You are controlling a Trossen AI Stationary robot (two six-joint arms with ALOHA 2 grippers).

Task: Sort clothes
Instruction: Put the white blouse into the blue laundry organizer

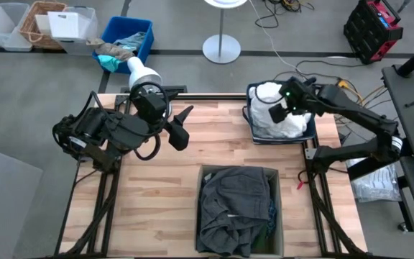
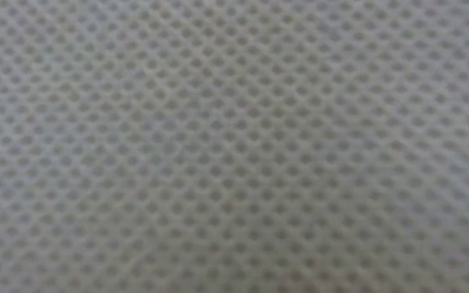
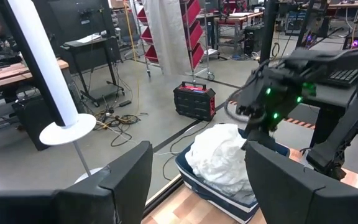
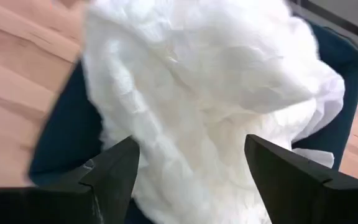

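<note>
A heap of white clothes [image 1: 282,122] fills a dark blue bin [image 1: 253,131] at the table's far right corner. My right gripper [image 4: 194,168] hangs open just above the heap [image 4: 216,81], pointing steeply down, with nothing between its fingers. A charcoal grey garment [image 1: 236,208] lies crumpled in a box [image 1: 279,216] at the near middle, with a bit of dark green cloth at its right side. My left gripper [image 1: 185,126] waits open, high over the far left of the table, pointing toward the bin [image 3: 219,155].
Bare wood [image 1: 157,201] lies between the left arm and the box. Off the table, beyond its far edge, stand a blue crate with teal and tan rags [image 1: 128,39], clear tubs and a lamp base [image 1: 221,49]. A grey mesh surface [image 2: 234,146] fills the low view.
</note>
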